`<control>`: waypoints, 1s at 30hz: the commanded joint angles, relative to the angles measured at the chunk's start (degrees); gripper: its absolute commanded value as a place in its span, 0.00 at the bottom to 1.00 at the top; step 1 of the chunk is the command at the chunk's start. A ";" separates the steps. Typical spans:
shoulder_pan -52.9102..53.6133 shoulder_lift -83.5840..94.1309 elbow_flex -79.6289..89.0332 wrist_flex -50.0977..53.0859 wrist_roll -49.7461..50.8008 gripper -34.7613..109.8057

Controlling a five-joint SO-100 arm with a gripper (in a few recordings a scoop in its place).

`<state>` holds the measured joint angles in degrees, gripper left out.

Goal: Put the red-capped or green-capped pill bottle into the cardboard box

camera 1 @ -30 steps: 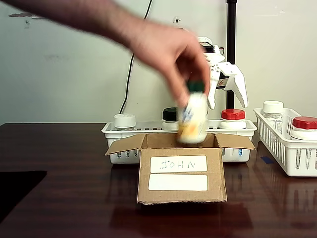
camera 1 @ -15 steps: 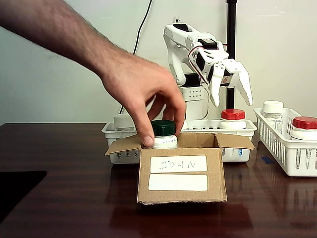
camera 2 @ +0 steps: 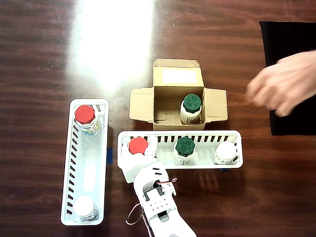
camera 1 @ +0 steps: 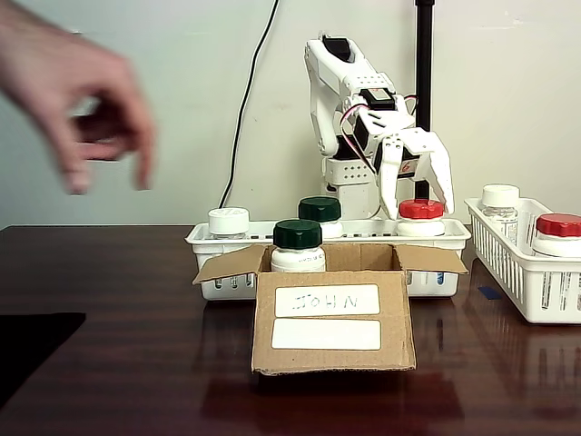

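An open cardboard box stands mid-table. A green-capped pill bottle stands upright inside it. Behind the box, a white tray holds a red-capped bottle, a second green-capped bottle and a white-capped one. My gripper hangs open just over the red-capped bottle, fingers straddling its cap, holding nothing.
A person's hand hovers empty, away from the box. A second white basket holds another red-capped bottle and a white-capped one. A black mat lies at the table edge.
The person's hand set the green-capped bottle into the box, let go and drew away to the left of the fixed view. My open gripper sank lower over the red-capped bottle.
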<state>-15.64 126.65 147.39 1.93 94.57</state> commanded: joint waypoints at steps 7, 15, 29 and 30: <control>0.00 0.00 2.81 -5.89 0.70 0.67; 2.81 3.96 3.78 -3.60 1.58 0.29; -2.37 26.98 -15.12 36.91 -4.92 0.24; -2.55 27.60 -17.05 39.20 -5.19 0.24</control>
<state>-16.08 148.01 141.50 30.85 90.26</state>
